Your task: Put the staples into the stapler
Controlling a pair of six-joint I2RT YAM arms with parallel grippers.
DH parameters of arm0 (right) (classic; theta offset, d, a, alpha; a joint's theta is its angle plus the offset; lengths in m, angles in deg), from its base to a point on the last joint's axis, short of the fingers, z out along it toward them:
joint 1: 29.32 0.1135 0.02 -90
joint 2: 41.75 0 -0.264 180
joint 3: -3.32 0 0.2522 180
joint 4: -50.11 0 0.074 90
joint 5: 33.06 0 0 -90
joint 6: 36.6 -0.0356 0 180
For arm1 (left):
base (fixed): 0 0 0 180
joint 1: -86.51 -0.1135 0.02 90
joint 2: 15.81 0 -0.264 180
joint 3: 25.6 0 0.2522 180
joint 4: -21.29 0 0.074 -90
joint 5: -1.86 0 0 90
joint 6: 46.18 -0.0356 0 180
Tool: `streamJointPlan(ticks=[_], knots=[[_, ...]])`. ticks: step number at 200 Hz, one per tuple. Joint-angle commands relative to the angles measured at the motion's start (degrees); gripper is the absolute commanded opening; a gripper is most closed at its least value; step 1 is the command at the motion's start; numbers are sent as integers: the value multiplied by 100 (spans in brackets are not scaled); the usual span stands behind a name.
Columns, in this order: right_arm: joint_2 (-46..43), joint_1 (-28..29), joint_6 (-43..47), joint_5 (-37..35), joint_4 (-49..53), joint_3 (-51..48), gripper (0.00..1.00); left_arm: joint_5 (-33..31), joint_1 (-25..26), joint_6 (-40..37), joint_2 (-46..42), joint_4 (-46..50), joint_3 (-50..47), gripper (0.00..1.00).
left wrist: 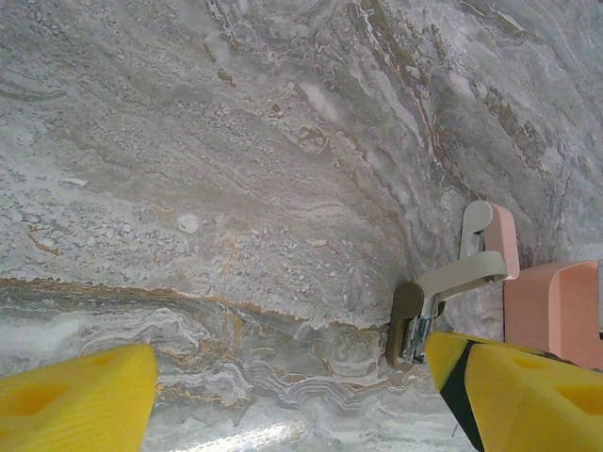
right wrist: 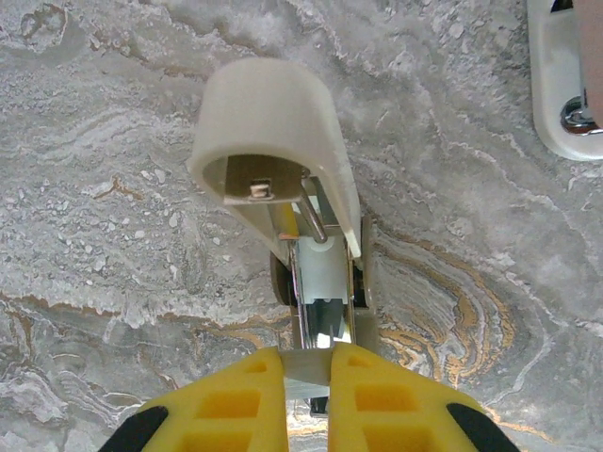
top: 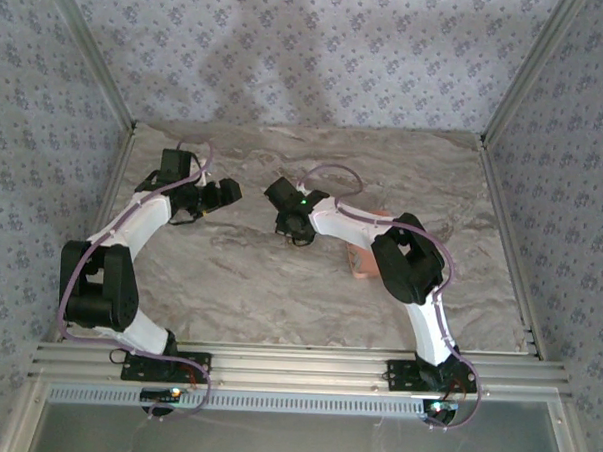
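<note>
— Where is the stapler (right wrist: 325, 202)?

— Around the middle of the marble-patterned tabletop (top: 278, 305), a little toward the far side and just left of the salmon tray (top: 363, 261). The right pincer (right wrist: 306, 353) is over it.

— What is held there?

— In the right wrist view the two yellow fingers (right wrist: 236, 405) are closed on a small grey strip of staples, above the near end of the stapler's metal channel (right wrist: 320, 282). The pale cover (right wrist: 273, 113) is swung up and away from the base, so its hollow underside faces the camera.

— Is it resting on the tabletop?

— I cannot tell; the marble lies right behind it.

— And the other arm?

— The left pincer (left wrist: 292, 363) hangs over bare marble to the left of the stapler, its fingers spread wide with nothing between them. In its own wrist view the opened stapler stands just beside its right-hand finger (left wrist: 528, 395).

— Anything else nearby?

— A whitish oblong piece (right wrist: 565, 94) with a metal rivet lies near the stapler, apart from it, at the upper right of the right wrist view.
</note>
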Motion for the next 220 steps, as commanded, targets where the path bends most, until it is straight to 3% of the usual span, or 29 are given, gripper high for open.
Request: streamJointPlan(ticks=[1, 220], knots=[[16, 36, 91, -181, 344, 157, 13, 146, -61, 26, 73, -65, -6, 85], [298, -13, 121, 121, 487, 285, 13, 165, -61, 61, 134, -95, 21, 85]])
